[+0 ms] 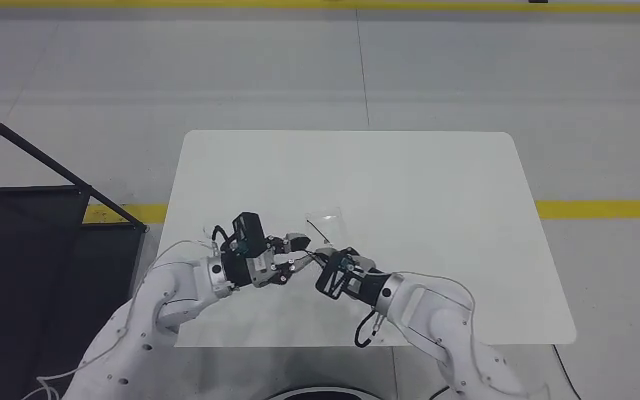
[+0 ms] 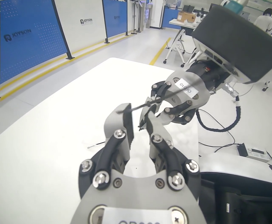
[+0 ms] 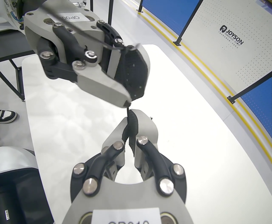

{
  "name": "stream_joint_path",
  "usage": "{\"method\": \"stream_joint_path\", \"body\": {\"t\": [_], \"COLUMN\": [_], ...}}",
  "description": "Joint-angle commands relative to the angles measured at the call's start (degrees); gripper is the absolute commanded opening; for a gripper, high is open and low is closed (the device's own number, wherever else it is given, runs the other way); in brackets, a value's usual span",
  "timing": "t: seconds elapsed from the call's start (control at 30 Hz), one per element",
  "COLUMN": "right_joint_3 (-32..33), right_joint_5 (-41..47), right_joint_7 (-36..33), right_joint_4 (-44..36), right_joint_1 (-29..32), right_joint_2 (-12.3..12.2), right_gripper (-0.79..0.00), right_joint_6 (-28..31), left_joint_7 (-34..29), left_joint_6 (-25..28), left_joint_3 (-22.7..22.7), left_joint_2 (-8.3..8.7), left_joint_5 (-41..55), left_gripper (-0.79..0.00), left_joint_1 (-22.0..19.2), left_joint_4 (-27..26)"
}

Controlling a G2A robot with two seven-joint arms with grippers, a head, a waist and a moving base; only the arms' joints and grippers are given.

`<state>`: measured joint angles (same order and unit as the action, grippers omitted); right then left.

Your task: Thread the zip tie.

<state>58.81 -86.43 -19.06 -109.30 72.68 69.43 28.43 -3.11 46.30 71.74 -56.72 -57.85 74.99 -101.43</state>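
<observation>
Zip tie held above the counter, toward 8 o'clock of centre. The right claw is clenched on it, and the strap crosses the released left claw. Threading looks unfinished, with no closed loop showing.

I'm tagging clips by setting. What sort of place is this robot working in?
Probably a robotics lab or industrial test hall: blue partition panels fence the area, yellow floor lines mark lanes, and a wheeled workbench carries a cardboard box.
</observation>
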Motion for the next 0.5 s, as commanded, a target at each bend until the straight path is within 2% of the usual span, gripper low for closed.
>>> {"method": "stream_joint_path", "body": {"t": [0.0, 0.27, 0.47], "right_joint_3": [0.2, 1.0, 2.2], "right_joint_5": [0.1, 0.6, 0.7], "right_joint_7": [-0.1, 0.2, 1.0], "right_joint_4": [0.0, -0.3, -1.0], "right_joint_1": [0.1, 0.6, 1.6], "right_joint_2": [0.0, -0.1, -0.4], "right_gripper": [-0.785, -0.785, -0.785], "right_joint_6": [-0.1, -0.5, -0.3], "left_joint_7": [-0.5, -1.3, -6.2], "left_joint_6": [0.7, 3.6, 8.6], "left_joint_3": [0.2, 2.2, 2.7], "left_joint_2": [0.05, 0.43, 1.01], "left_joint_5": [1.1, 7.2, 24.3], "left_gripper": [0.0, 0.0, 0.0], "left_joint_1": [0.0, 1.3, 1.9], "left_joint_4": [0.2, 1.9, 8.0]}}
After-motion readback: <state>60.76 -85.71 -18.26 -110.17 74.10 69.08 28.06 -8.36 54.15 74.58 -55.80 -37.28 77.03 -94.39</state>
